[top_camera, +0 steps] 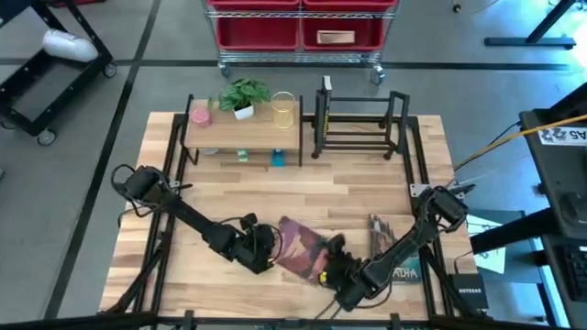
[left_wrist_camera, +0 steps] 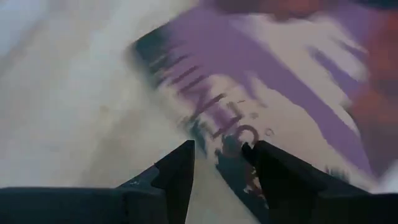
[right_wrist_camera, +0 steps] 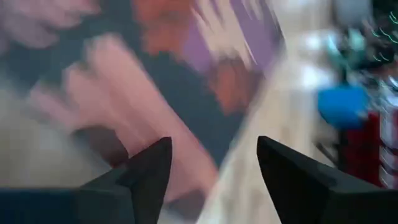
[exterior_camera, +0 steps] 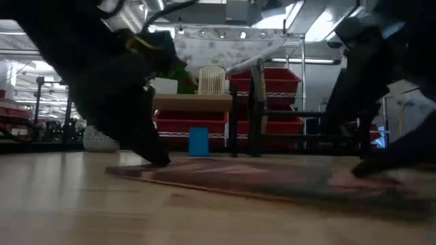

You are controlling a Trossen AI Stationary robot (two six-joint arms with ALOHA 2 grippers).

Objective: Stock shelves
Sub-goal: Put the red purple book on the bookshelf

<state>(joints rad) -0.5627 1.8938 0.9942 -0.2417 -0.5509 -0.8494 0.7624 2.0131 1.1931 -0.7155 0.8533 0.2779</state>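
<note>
On the near part of the table, close to the front edge, a book with a purple and red cover lies flat, and both arms are bent down to it. The left gripper sits at the book's left edge; its wrist view shows two dark fingers parted a little, with the cover's lettered edge in the narrow gap between them. I cannot say for sure that they touch it. The right gripper is at the book's far right corner, its fingers spread wide over the cover, gripping nothing that I can see.

Just right of that book, a second book with a teal cover lies flat, partly under the right arm.

Across the table at the far edge stand the two shelves side by side. The wood-topped shelf is on the left, with a small potted plant, a pink object and a pale yellow wire holder on its top board, and a couple of small blue-green things on the table under it. The black book rack is to its right, with one thin book standing upright at its left end. Both shelves are well apart from the grippers.

Beyond the table's far edge is a wheeled metal cart with red bins.
</note>
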